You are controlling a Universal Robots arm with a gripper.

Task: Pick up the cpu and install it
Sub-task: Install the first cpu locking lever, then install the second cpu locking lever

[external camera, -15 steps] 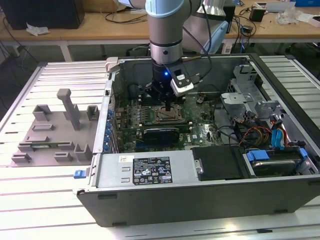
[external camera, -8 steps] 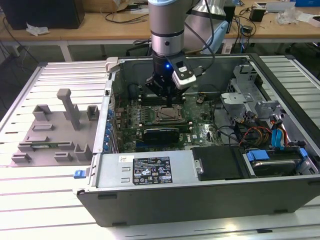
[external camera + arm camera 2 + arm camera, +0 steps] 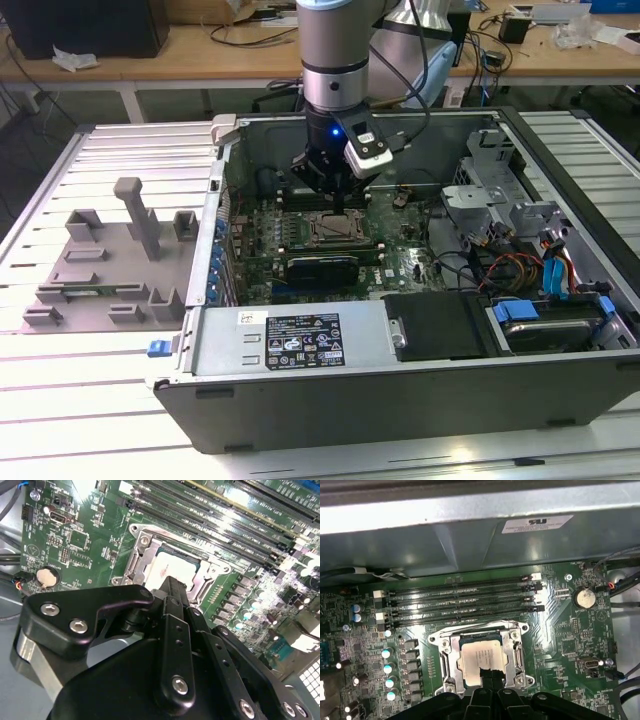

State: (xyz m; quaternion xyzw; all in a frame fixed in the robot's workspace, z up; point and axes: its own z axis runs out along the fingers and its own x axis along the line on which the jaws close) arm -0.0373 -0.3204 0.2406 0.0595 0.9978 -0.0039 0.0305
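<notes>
The cpu (image 3: 479, 656) lies flat inside the metal-framed socket (image 3: 451, 662) on the green motherboard, its silver top showing in both wrist views (image 3: 172, 566). My gripper (image 3: 487, 676) hangs just above the cpu's near edge, its black fingers pressed together with nothing between them. In the exterior view the gripper (image 3: 335, 205) reaches down into the open computer case, right over the socket (image 3: 335, 230). The fingertips (image 3: 172, 586) hide part of the cpu.
Several memory slots (image 3: 460, 600) run beside the socket, and the case wall (image 3: 470, 535) lies beyond them. A coin battery (image 3: 583, 598) sits on the board. The power supply (image 3: 290, 340), drive cage and cables (image 3: 520, 240) crowd the case. A grey fixture tray (image 3: 110, 260) lies at the exterior view's left.
</notes>
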